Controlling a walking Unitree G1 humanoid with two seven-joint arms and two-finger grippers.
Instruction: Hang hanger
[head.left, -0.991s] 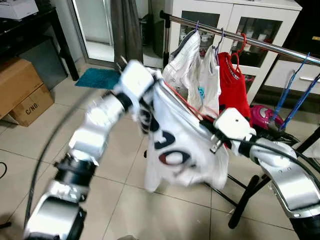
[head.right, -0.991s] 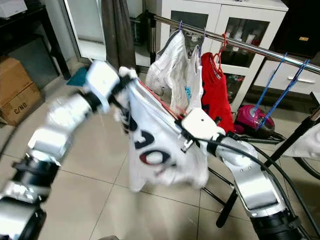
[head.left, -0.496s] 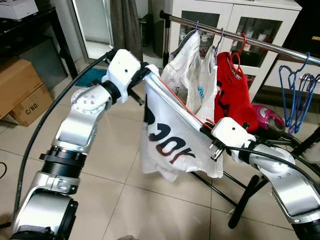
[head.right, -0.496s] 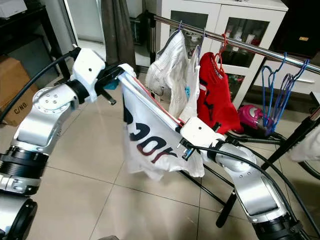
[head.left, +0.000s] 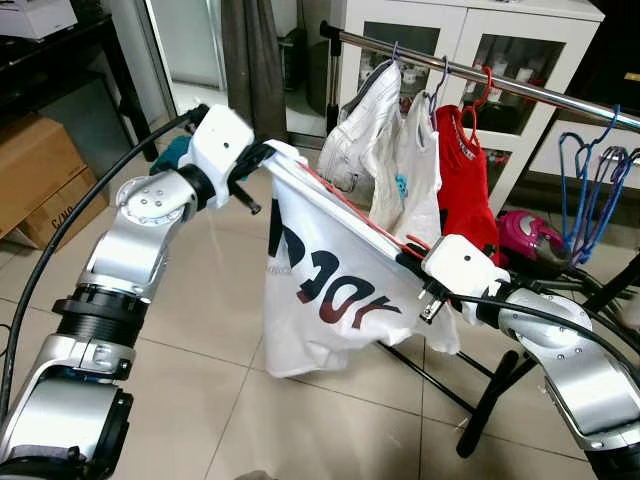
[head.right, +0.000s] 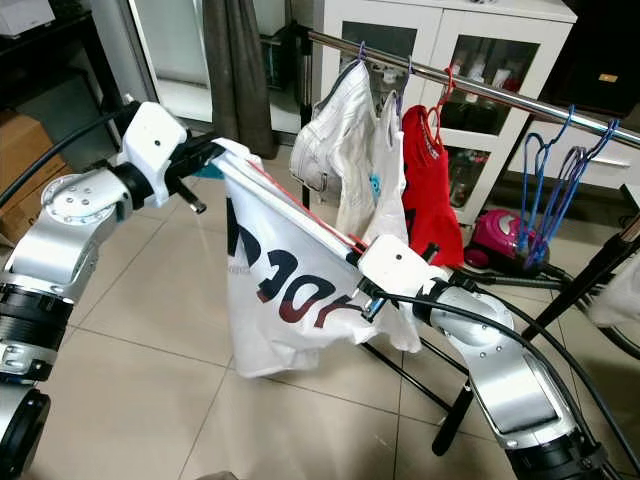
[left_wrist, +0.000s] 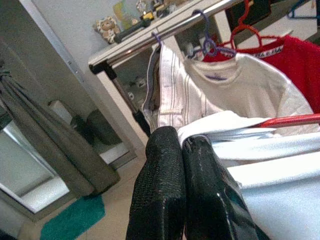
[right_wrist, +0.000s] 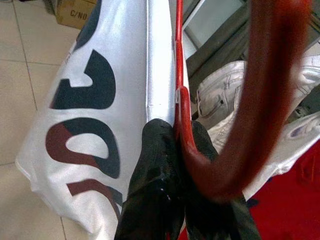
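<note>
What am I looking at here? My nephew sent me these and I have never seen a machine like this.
It is a walking robot with two silver arms, each ending in a two-fingered black tool. The two wide pictures come from cameras in its head, looking down at its own arms. The two close-ups come from cameras on its wrists. Between the arms it holds a white T-shirt on a red hanger. The left tool is shut on one end of the shirt, and the right tool is shut on the hanger near its hook. Behind stands a metal clothes rail already carrying white garments, a red top and some empty blue hangers. The floor is tiled, with a cardboard box to the robot's left.
</note>
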